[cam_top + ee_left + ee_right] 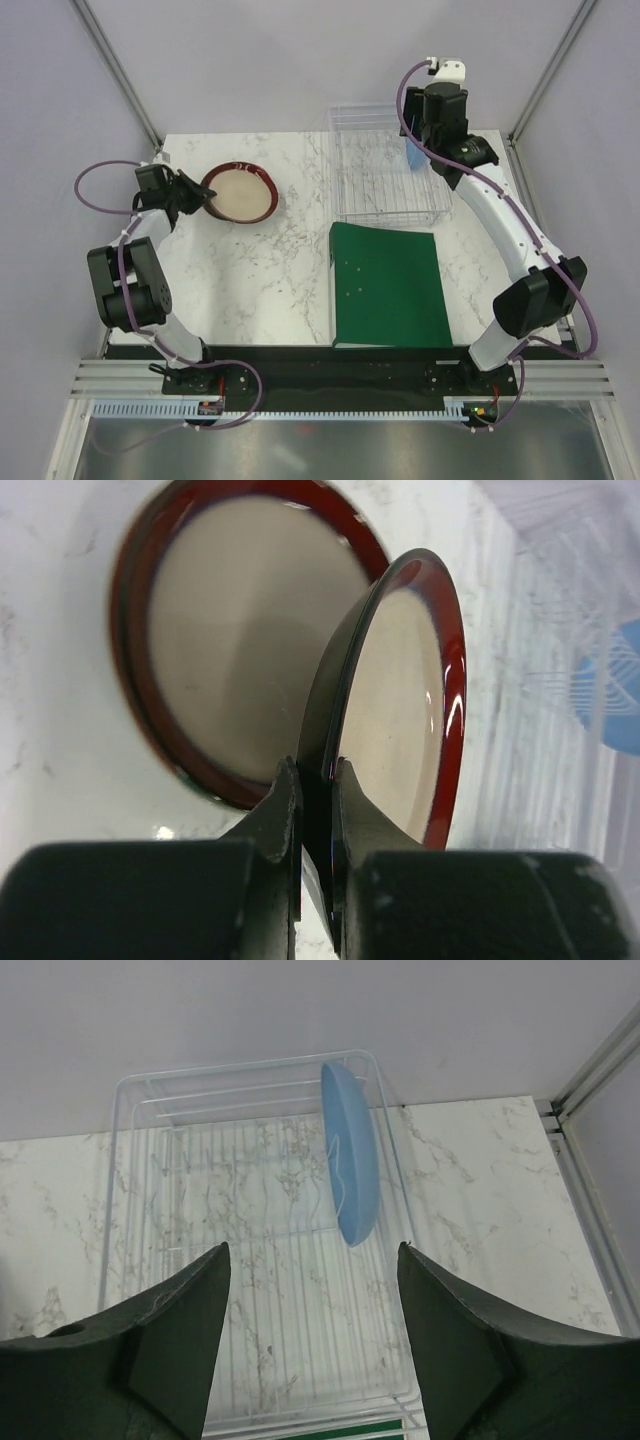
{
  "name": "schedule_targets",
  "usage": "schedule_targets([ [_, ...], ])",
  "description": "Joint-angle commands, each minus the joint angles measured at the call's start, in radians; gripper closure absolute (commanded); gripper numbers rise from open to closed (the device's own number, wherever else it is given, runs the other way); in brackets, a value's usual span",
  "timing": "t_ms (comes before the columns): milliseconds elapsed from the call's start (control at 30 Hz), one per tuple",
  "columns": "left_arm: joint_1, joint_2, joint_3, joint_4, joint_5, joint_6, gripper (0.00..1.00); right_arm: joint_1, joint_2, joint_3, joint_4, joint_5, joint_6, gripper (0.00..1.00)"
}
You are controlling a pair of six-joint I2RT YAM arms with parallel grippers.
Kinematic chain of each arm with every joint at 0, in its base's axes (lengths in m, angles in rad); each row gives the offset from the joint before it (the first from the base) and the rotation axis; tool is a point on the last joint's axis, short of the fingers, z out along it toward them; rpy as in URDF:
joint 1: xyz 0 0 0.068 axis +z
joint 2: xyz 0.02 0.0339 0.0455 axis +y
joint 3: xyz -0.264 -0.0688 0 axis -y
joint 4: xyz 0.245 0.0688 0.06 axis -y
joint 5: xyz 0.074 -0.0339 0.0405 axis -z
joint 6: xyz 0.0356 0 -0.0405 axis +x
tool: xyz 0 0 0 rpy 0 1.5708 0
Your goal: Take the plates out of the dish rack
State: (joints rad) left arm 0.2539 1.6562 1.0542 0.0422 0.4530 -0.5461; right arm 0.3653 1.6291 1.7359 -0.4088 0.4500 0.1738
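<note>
**Right wrist view: last racked plate sits just ahead of the open right gripper**

Top external view: marble worktop [280, 290], clear dish rack [385, 170] at far right, green folder [390, 285] just in front of it. One plate left in the rack: light blue plate [345, 1150], standing on edge at the rack's far right side. The other two are out, on the left of the worktop: a red-rimmed cream plate [230, 650] lying flat, and a dark-rimmed cream plate [400, 710] held on edge above it.

Key relation: the light blue plate lies ahead of the right gripper [312, 1250], slightly right of its centre line. Its long axis runs away from the wrist camera, thin edge facing it. Jaws spread wide, nothing between them, gap set across the plate's thickness. Judged: a reach forward and a bit right should put the rim between the fingers. Right arm is clearly nearer. Left arm is well apart and busy: left gripper [315, 780] clenched on the dark-rimmed cream plate's rim.

Hard to make out:
- In the top view the right wrist covers most of the light blue plate.
- The two cream plates merge into one disc there.
- Can't tell if the dark-rimmed cream plate touches the flat one.
- No flower pattern readable.
- Dividers nearly invisible, so the slot is unclear.
- Rack's near edge is right at the bottom of the right wrist view.
</note>
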Motion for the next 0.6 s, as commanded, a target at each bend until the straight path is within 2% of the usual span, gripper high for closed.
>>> schedule_targets([
  [0, 0.004, -0.007, 0.044, 0.113, -0.054, 0.008, 0.98, -0.048, 0.073, 0.083, -0.013, 0.022, -0.098, 0.26],
  [400, 0.036, 0.168, 0.161, 0.145, -0.068, -0.011, 0.98, -0.077, 0.209, 0.136, -0.025, 0.01, -0.109, 0.27],
  [567, 0.045, 0.214, 0.179, 0.143, -0.063, -0.012, 0.98, -0.081, 0.245, 0.149, -0.012, 0.059, -0.131, 0.27],
])
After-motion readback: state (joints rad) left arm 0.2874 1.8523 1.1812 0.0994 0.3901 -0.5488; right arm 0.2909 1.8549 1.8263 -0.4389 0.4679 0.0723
